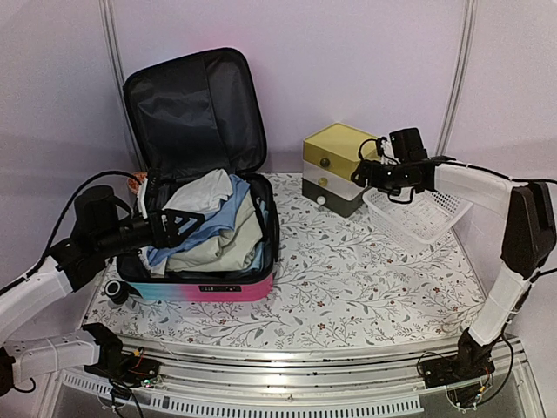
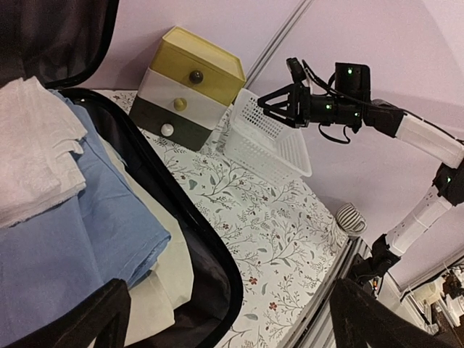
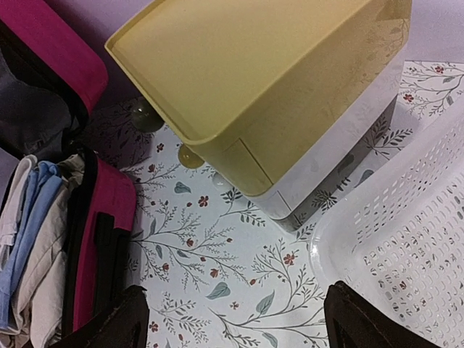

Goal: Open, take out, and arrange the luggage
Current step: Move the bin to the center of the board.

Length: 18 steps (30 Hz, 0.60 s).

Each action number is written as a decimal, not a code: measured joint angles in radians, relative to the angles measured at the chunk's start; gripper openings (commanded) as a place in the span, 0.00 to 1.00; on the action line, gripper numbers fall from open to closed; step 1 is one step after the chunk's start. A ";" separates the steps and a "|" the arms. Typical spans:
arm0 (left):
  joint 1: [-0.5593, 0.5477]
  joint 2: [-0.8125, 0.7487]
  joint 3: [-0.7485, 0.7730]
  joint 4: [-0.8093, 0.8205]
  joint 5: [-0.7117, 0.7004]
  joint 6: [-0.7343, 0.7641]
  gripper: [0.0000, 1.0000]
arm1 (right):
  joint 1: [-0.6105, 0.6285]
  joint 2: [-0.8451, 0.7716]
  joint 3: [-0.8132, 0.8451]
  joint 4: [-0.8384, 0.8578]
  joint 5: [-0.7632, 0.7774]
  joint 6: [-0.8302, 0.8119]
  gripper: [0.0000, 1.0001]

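Top external: open luggage (image 1: 209, 289) directly below left pincer (image 1: 193, 219), spread wide, empty; right pincer (image 1: 370, 174) likewise spread, well apart near basket (image 1: 426, 216).

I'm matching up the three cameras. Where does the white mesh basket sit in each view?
Top external: the white mesh basket is right of centre, just right of the yellow-topped drawer box.
Left wrist: the basket is in the upper middle.
Right wrist: the basket fills the lower right corner.
Shared landmark: the drawer box, beside the basket in every view.
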 measured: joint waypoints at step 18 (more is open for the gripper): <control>-0.002 0.016 0.032 -0.065 -0.077 0.054 0.98 | -0.001 0.220 0.001 -0.217 0.346 -0.089 0.93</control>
